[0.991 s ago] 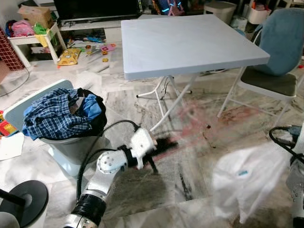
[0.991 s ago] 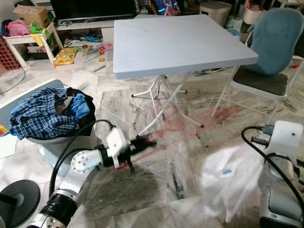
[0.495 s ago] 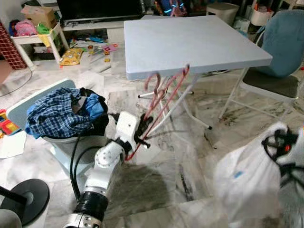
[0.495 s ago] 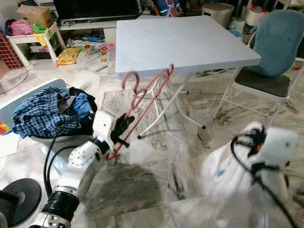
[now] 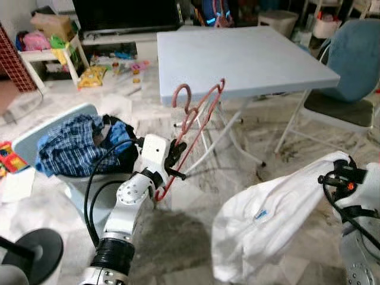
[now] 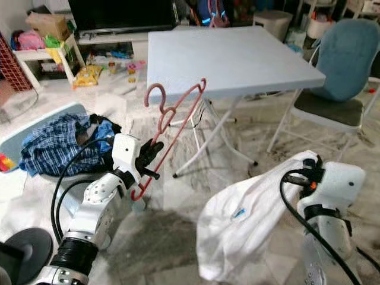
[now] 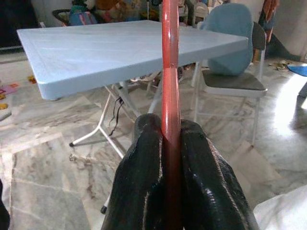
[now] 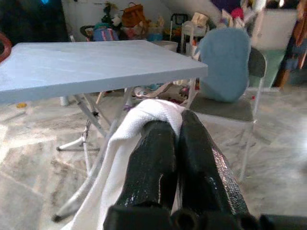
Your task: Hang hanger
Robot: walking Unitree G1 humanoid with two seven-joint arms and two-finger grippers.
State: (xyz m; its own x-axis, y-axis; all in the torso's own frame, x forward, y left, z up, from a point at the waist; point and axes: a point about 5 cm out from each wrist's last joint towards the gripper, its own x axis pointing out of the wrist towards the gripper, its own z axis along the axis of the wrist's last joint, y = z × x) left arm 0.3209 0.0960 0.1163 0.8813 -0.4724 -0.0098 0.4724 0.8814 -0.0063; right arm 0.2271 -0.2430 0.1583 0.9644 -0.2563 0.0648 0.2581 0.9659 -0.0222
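Note:
A red hanger (image 5: 193, 127) stands tilted in front of the pale blue folding table (image 5: 237, 53), hook end up near the table's front edge. My left gripper (image 5: 174, 159) is shut on the hanger's sloping shoulder; in the left wrist view the red bar (image 7: 170, 72) runs up between the black fingers (image 7: 144, 182). On the right, my right gripper (image 6: 306, 172) is shut on a white garment (image 6: 249, 219) that hangs down from it toward the floor. The cloth (image 8: 122, 143) drapes over the fingers in the right wrist view.
A laundry bin (image 5: 77, 178) with a checked blue shirt (image 5: 71, 142) stands at my left. A blue folding chair (image 5: 347, 65) is at the right of the table. Toys and a low shelf (image 5: 47, 50) clutter the far left. A round black base (image 5: 29, 252) sits bottom left.
Both arms have moved: the left one shifted the hanger at about the same height, the right one pulled the white garment up off the floor. The camera shifted slightly.

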